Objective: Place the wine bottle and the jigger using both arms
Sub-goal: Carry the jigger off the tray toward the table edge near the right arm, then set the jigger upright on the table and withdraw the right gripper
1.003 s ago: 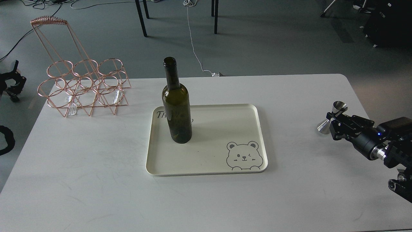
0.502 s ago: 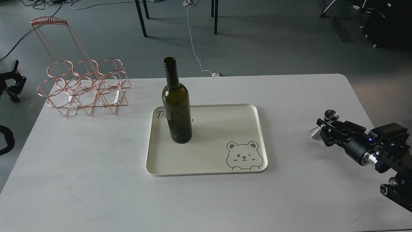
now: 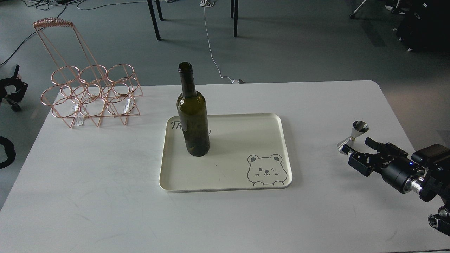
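The wine bottle (image 3: 192, 116), dark olive-green and without a label, stands upright on the back-left part of the cream tray (image 3: 267, 121). The jigger (image 3: 352, 136), small and steel, stands free on the white table near the right edge and looks slightly tilted. My right gripper (image 3: 358, 151) is just in front and right of the jigger's base with its fingers spread apart, holding nothing. My left gripper (image 3: 12, 89) is small and dark at the far left edge, off the table and far from the bottle.
A copper wire bottle rack (image 3: 89, 95) stands at the table's back left. The tray has a bear drawing (image 3: 265, 169) in its front-right corner. The table's right edge (image 3: 404, 123) is just to the right of the jigger. Chair legs and cables are on the floor beyond.
My right gripper carried the jigger down and towards me, then opened and drew back, leaving the jigger standing on the table. The bottle has not moved.
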